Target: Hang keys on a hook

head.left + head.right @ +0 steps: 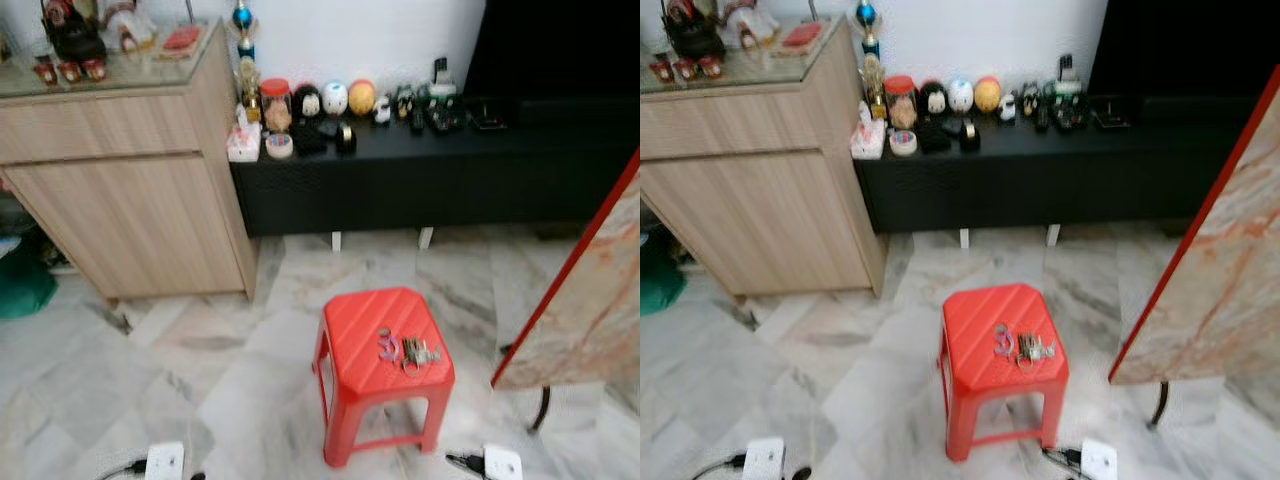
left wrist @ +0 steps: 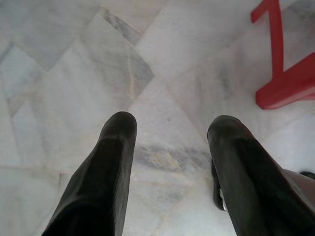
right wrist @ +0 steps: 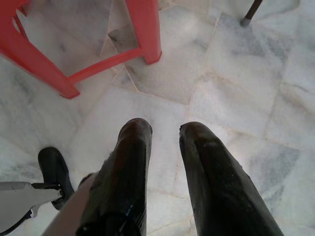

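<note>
So the keys (image 1: 407,351) are just sitting on top of a little red plastic stool (image 1: 360,340) in the middle of the marble floor (image 1: 210,370), off toward its right side, probably parked there for an easy reach. It's a small bunch: silvery metal keys plus a purplish ring or fob. Both arms hang low over the floor, doing nothing. Left hand (image 2: 172,125) is spread wide and empty, right hand (image 3: 166,129) narrower, also empty. Can't spot any hook from here.
</note>
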